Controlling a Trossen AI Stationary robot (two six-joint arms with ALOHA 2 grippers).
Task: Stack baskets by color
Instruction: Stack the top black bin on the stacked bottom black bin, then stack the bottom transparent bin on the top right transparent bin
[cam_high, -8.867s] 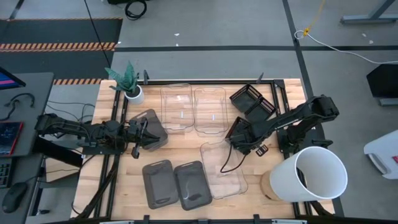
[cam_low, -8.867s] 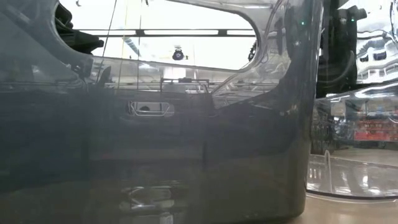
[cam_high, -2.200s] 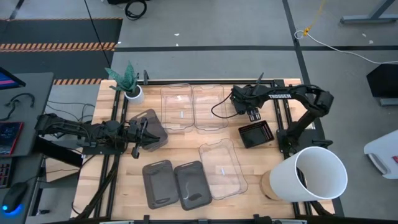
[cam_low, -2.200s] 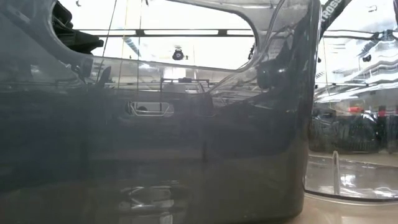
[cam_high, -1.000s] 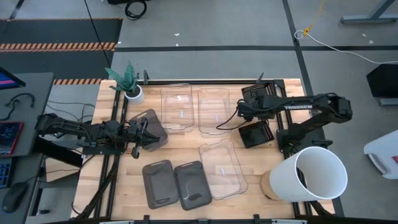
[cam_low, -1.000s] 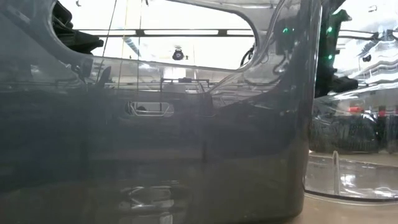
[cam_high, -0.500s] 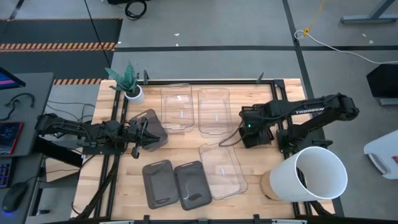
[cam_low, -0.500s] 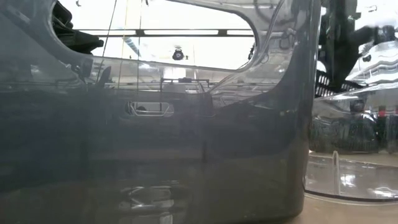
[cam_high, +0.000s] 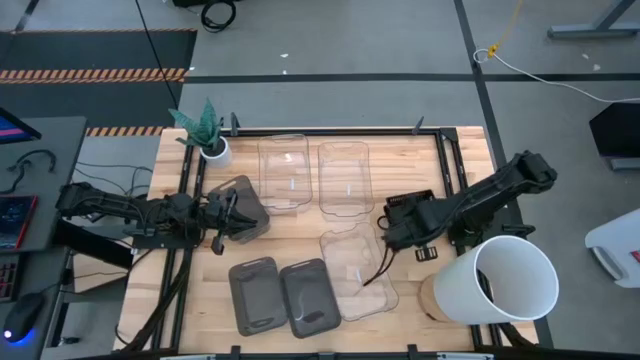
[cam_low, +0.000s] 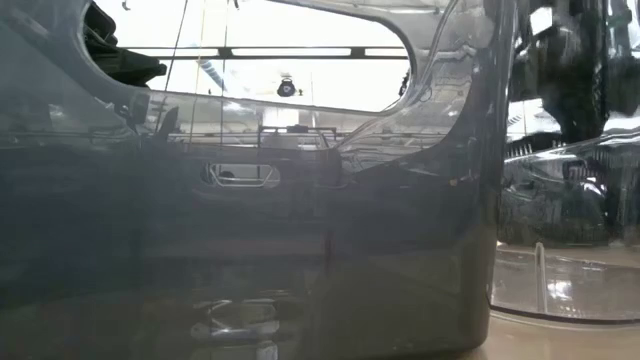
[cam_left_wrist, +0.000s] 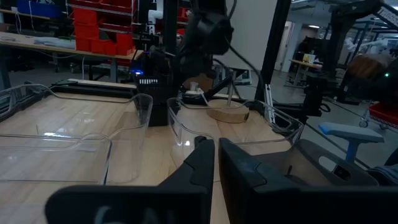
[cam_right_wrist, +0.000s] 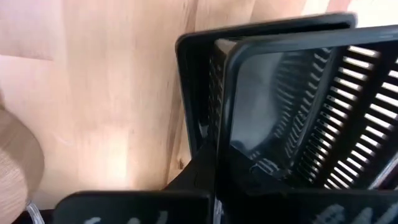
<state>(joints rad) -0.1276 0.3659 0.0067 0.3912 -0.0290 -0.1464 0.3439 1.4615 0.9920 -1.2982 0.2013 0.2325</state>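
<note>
Fingers of the right gripper (cam_high: 392, 232) are closed on the wall of a black slatted basket (cam_high: 412, 208), right of centre in the high view; the right wrist view shows that basket (cam_right_wrist: 298, 118) sitting inside a second black slatted one, rims nearly level, on bare tabletop (cam_right_wrist: 93, 81). Fingers of the left gripper (cam_high: 228, 222) are pressed nearly together on nothing, above a dark grey basket (cam_high: 246, 207) at centre left. That basket looks tilted, though the overhead angle makes this hard to confirm. In the left wrist view the two dark fingers (cam_left_wrist: 249, 171) stand with only a thin gap between them.

Other baskets, high view:
- Two clear baskets side by side at upper centre, one (cam_high: 283, 172) to the left, one (cam_high: 345, 178) to the right, close but apart.
- A third clear basket (cam_high: 358, 272) at lower centre, just left of the right gripper.
- Two dark grey baskets (cam_high: 284, 296) touching side by side at lower centre left, next to the third clear one.

Low view: a dark grey basket wall (cam_low: 250, 230) fills most of the frame.

A white cylinder stands upright at lower right. A small potted plant (cam_high: 208, 135) stands at the upper left of the tabletop (cam_high: 290, 235).
</note>
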